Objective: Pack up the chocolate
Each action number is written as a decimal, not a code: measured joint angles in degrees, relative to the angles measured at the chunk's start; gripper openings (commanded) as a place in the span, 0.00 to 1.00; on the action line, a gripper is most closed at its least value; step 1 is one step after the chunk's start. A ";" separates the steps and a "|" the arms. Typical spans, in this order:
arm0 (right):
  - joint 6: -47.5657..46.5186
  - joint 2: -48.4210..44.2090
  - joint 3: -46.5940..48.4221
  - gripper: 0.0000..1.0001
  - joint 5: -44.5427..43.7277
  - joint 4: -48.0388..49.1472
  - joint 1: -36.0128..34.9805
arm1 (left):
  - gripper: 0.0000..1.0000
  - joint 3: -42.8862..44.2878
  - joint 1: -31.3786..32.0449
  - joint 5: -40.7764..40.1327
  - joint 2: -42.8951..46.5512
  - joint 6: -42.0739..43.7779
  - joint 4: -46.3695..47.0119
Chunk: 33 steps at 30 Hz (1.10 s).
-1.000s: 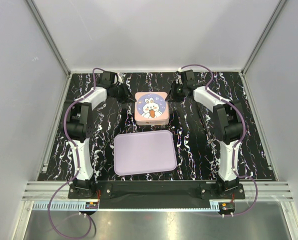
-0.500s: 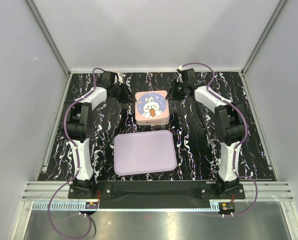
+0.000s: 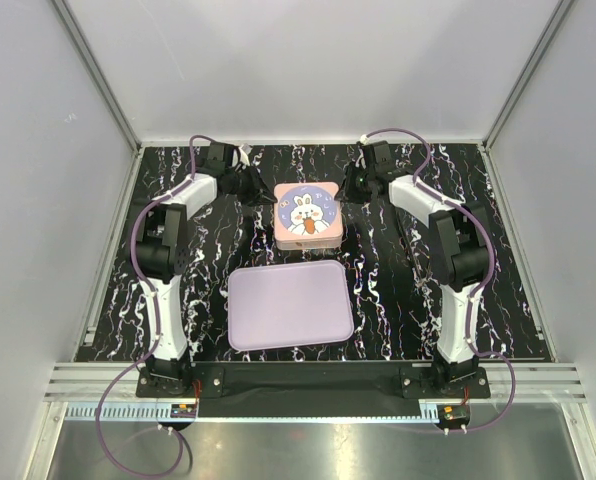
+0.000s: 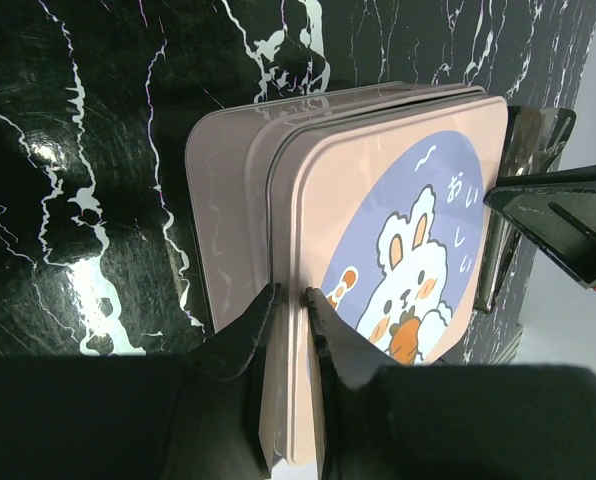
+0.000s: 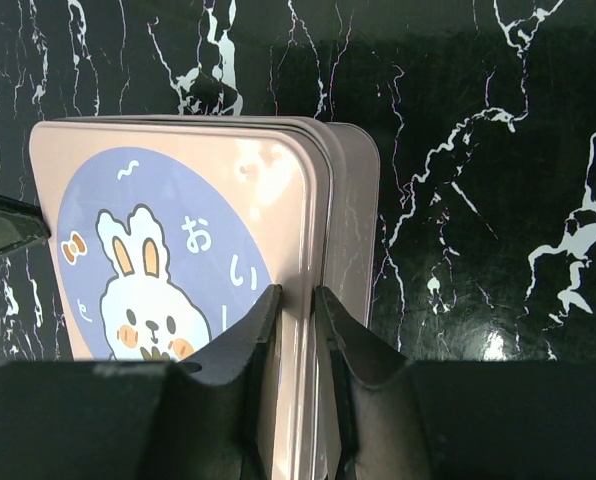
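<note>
A square pink tin (image 3: 305, 214) with a rabbit picture on its lid stands at the back middle of the table. My left gripper (image 3: 266, 196) is shut on the lid's left rim; the left wrist view shows its fingers (image 4: 291, 292) pinching the rim of the lid (image 4: 398, 240). My right gripper (image 3: 344, 192) is shut on the lid's right rim, as the right wrist view (image 5: 298, 292) shows on the lid (image 5: 178, 230). The lid covers the tin's inside. No chocolate is in view.
A lavender rectangular tray (image 3: 289, 305) lies flat in front of the tin, nearer the arm bases. The black marbled table (image 3: 398, 300) is ringed by grey walls. The right gripper's fingers (image 4: 558, 220) show at the lid's far side in the left wrist view.
The tin's lid has shifted slightly to the right and toward the back, with both grippers staying on its rims. The tray has not moved.
</note>
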<state>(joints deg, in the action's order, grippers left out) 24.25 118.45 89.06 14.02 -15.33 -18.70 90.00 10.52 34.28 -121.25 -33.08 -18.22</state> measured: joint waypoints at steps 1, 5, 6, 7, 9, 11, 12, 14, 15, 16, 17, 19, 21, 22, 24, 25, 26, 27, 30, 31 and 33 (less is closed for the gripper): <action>0.00 0.00 -0.15 0.26 -0.02 0.37 0.00 | 0.20 0.00 0.02 0.02 -0.04 -0.04 0.02; 0.00 0.00 -0.68 0.26 -0.02 1.55 0.07 | 0.22 0.35 0.00 0.24 -0.52 -0.13 0.13; 0.00 0.02 -0.81 0.26 -0.02 2.03 0.15 | 0.23 0.48 0.00 0.28 -0.66 -0.20 0.31; 0.00 0.02 -1.03 0.26 0.00 2.49 0.22 | 0.23 0.63 0.00 0.31 -0.81 -0.26 0.35; 0.02 0.02 -1.40 0.26 0.02 3.45 0.28 | 0.23 0.68 0.02 0.33 -0.92 -0.31 0.55; 0.00 0.24 -1.55 0.26 0.02 4.35 0.31 | 0.24 0.74 0.00 0.37 -1.11 -0.31 0.79; 0.00 0.37 -1.60 0.26 0.04 4.90 0.33 | 0.24 0.74 -0.02 0.42 -1.20 -0.33 0.94; 0.22 0.66 -1.92 0.26 0.22 6.36 0.50 | 0.24 0.74 -0.07 0.46 -1.29 -0.33 1.27; 0.44 0.70 -2.21 0.25 0.35 7.10 0.61 | 0.24 0.76 -0.07 0.46 -1.38 -0.35 1.40; 0.66 0.72 -2.58 0.25 0.48 7.85 0.70 | 0.24 0.85 -0.07 0.48 -1.46 -0.35 1.44; 1.01 0.74 -2.89 0.24 0.63 8.55 0.79 | 0.24 0.92 -0.07 0.48 -1.51 -0.37 1.44; 1.70 0.79 -3.50 0.23 0.92 9.97 0.94 | 0.24 0.96 -0.07 0.44 -1.57 -0.39 1.57; 2.62 0.79 -4.50 0.23 1.68 11.87 1.31 | 0.24 0.96 -0.09 0.46 -1.62 -0.39 1.64; 2.99 0.79 -5.05 0.24 1.99 12.81 1.46 | 0.24 0.96 -0.09 0.44 -1.62 -0.42 1.66; 4.02 0.76 -5.99 0.25 2.38 14.73 1.75 | 0.25 0.98 -0.09 0.44 -1.64 -0.39 1.66; 4.42 0.76 -6.36 0.25 2.56 15.47 1.86 | 0.25 0.98 -0.09 0.44 -1.64 -0.39 1.66; 4.92 0.76 -6.71 0.25 2.60 16.20 1.92 | 0.26 0.98 -0.09 0.44 -1.66 -0.39 1.66; 5.38 0.76 -7.06 0.25 2.62 16.76 2.01 | 0.27 0.98 -0.09 0.46 -1.66 -0.37 1.66; 6.60 0.76 -7.89 0.25 2.62 18.34 2.10 | 0.33 1.01 -0.11 0.48 -1.77 -0.33 1.64; 7.06 0.70 -8.26 0.25 2.60 18.93 2.14 | 0.34 1.03 -0.13 0.57 -1.79 -0.35 1.64; 7.58 0.57 -8.76 0.26 2.51 19.67 2.14 | 0.35 1.16 -0.09 0.81 -1.79 -0.37 1.62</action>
<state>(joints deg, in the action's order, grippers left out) 31.83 119.02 80.29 16.53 4.34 -16.56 91.15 10.44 35.09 -123.04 -33.45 -16.60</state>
